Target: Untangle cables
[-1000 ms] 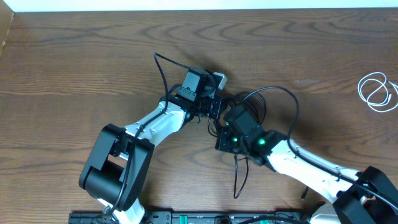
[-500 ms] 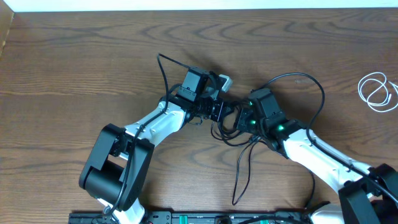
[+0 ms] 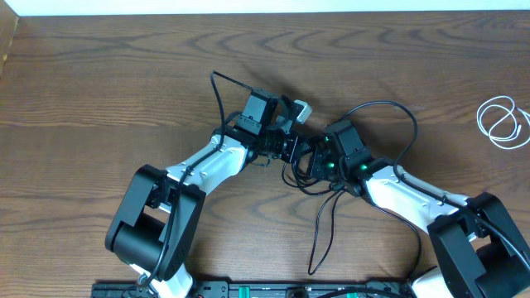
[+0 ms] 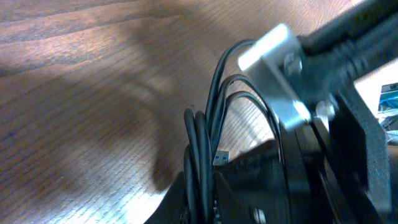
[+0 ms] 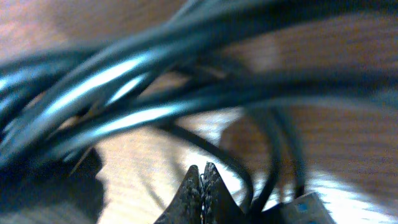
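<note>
Where the arms meet at the middle of the table point(image 3: 99, 83), the left gripper point(image 3: 287, 149) is clamped on strands of the black cable point(image 3: 317, 232). The tangle touches the right gripper point(image 3: 318, 160), whose tips are pressed together on nothing. The white cable point(image 3: 503, 122) lies coiled far right.

Your two arms share white link shells and black joints. Your left arm point(image 3: 207, 165) carries a boxy black camera block point(image 3: 258, 110) at its wrist; your right arm point(image 3: 402, 196) shows small green lights point(image 3: 362, 170) near its wrist.
</note>
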Action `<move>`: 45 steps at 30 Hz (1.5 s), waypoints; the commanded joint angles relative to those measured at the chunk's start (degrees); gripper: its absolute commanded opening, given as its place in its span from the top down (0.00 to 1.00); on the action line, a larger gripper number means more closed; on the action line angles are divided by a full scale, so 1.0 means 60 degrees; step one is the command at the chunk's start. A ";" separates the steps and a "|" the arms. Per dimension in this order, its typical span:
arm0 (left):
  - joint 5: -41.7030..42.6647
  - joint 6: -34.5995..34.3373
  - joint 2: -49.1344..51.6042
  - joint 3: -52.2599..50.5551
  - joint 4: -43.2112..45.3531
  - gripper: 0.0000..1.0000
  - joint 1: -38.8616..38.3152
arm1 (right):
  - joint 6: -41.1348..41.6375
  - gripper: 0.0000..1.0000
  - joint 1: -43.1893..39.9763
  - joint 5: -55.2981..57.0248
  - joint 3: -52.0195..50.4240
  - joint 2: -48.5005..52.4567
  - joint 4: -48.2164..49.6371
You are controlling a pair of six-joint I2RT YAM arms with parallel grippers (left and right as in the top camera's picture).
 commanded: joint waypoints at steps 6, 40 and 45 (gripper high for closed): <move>-0.0914 0.0157 -0.0004 0.0025 0.0036 0.92 0.0015 | -0.0707 0.99 0.0080 -0.2011 -0.0033 0.0011 -0.0357; -0.2331 -0.0503 0.0000 0.0025 0.0033 0.89 0.0015 | 0.1996 0.91 0.3756 -0.0627 -0.0033 0.0033 0.0561; -0.2186 -0.0892 -0.0007 0.0025 0.0029 0.69 0.0015 | 0.1588 0.92 0.3730 -0.0776 -0.0033 0.0026 0.0678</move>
